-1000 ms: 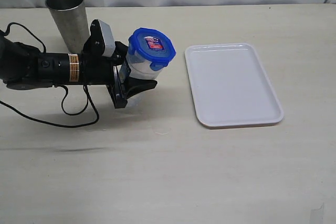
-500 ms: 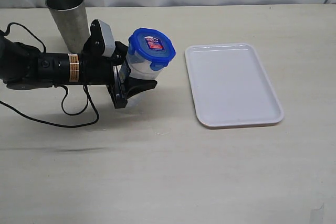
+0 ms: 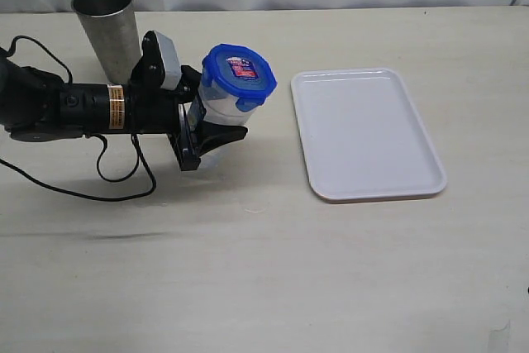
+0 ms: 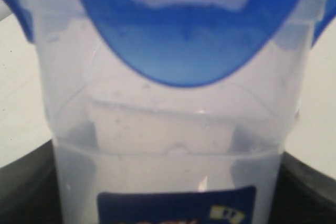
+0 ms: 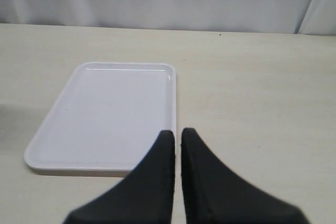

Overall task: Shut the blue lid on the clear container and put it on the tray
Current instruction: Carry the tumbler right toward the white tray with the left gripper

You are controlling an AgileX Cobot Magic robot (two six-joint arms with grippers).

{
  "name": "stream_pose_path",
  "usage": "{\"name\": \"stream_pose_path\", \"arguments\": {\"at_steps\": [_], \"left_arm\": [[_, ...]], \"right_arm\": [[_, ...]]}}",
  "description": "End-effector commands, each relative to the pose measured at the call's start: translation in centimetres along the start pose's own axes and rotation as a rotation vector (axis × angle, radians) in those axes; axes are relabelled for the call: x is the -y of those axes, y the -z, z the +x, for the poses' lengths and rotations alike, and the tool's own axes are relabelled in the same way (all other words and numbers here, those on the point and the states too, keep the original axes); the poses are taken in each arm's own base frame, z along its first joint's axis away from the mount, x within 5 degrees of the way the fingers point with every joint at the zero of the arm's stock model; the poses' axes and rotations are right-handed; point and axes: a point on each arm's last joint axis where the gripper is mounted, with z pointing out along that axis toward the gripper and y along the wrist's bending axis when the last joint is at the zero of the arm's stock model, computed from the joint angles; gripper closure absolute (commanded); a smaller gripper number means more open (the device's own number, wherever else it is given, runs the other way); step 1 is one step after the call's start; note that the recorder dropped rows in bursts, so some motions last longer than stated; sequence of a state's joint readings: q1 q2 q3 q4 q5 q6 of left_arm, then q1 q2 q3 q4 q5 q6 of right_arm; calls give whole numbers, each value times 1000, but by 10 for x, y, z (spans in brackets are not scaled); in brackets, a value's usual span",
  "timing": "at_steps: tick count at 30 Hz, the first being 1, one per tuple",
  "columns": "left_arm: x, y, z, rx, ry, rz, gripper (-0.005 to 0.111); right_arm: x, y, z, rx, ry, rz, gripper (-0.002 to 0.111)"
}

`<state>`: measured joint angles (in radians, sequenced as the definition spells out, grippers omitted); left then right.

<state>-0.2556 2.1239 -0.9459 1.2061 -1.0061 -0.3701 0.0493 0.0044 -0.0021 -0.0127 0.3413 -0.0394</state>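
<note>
- My left tool (image 3: 212,115) reaches in from the left of the exterior view, its arm lying low and level over the worktop (image 3: 289,270).
- Its jaws stand wide and clamp the container (image 3: 221,110) from both sides, about halfway down its clear wall.
- The container leans a little, its top tipped toward the tray (image 3: 368,134). I cannot tell whether its base touches the worktop.
- The lid (image 3: 240,72) sits on the container's mouth, sticker face up. In the left wrist view one blue flap (image 4: 189,35) hangs down over the clear wall, above a blue label (image 4: 176,205).
- The tray lies flat on the worktop to the right of the container, apart from it, and holds nothing.
- A steel cup (image 3: 107,26) stands upright behind the left arm, close to it.
- A black cable (image 3: 116,175) loops on the worktop in front of that arm.
- My right tool (image 5: 177,142) has its two dark fingers pressed together with only a thin slit between them, gripping nothing. It hovers over the worktop, pointing at one long side of the tray.
</note>
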Motion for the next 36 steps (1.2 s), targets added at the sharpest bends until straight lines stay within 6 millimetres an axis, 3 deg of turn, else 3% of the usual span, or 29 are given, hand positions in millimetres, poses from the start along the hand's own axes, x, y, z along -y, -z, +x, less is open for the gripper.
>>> {"name": "stream_pose_path", "arguments": {"at_steps": [1,8,13,15,20,27,36], "left_arm": [[-2,3,-21,164,4,-18,107],[-1,-11,-24,119,-31,-75,107],[4,-40,-32,-38,-136,-123,107],[3,-59,-43,-153,-196,-149,107],[1,-84,-65,-360,-309,-228,107],[1,-99,-92,-549,-657,-256,107],[7,-101,-92,-731,-1012,-158,107]], "right_arm": [[0,0,1,-2,-2,4,104],[0,0,1,-2,-2,4,104],[0,0,1,-2,-2,4,104],[0,0,1,-2,-2,4,104],[0,0,1,-2,-2,4,104],[0,0,1,-2,-2,4,104],[0,0,1,-2,-2,4,104]]}}
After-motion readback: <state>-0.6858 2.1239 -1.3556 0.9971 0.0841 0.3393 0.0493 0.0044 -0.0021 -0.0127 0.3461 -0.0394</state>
